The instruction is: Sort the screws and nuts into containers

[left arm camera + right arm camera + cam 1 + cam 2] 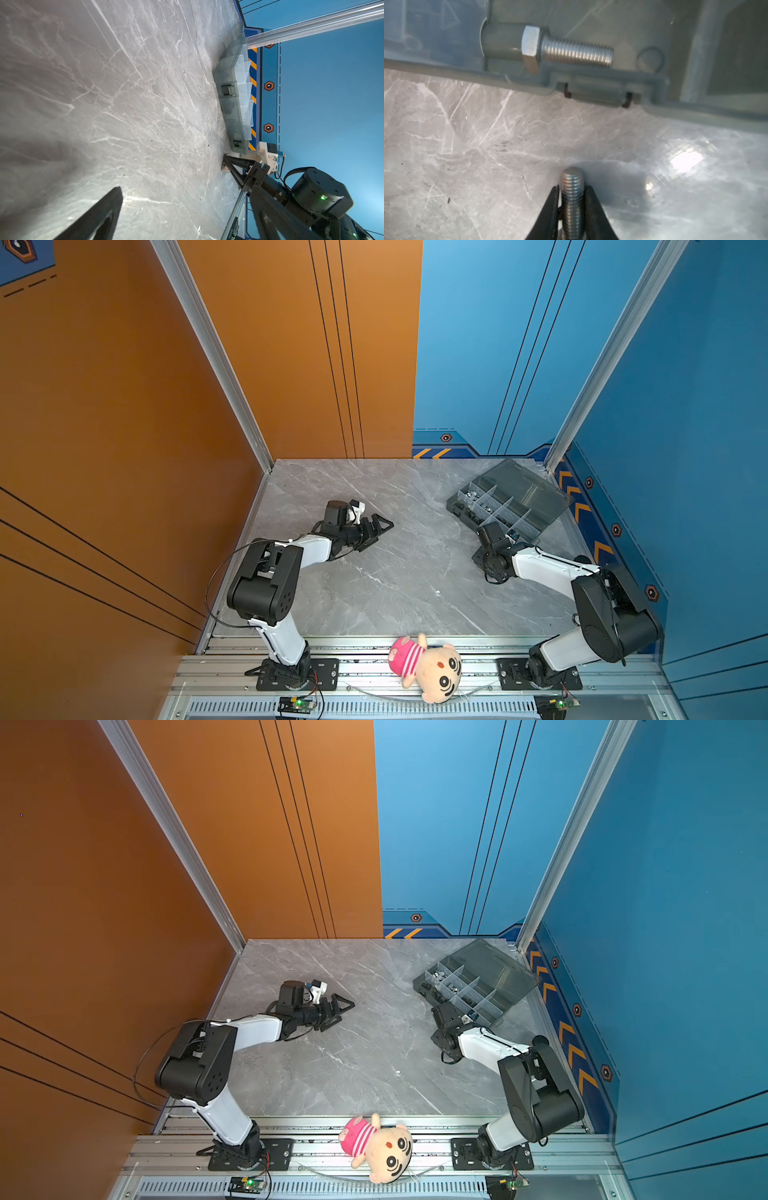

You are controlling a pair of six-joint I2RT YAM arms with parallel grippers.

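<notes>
In the right wrist view my right gripper [572, 188] is shut on a silver screw [572, 176]. Its black fingers hug the thread on both sides, low over the marble just outside the smoky-grey organizer box [591, 76]. A second silver hex-head screw [571, 51] lies inside a compartment near the latch. In both top views the box [453, 502] [419, 982] stands at the back right, lid open, with the right wrist at its near corner. Small silver pieces [471, 494] lie in a far compartment, too small to tell nuts from screws. My left gripper [374, 533] rests open and empty, mid-left.
A plush doll [428, 668] lies on the front aluminium rail between the two arm bases. The blue wall and a corner post [582, 406] stand close behind the box. The box's open lid [528, 485] leans toward that wall.
</notes>
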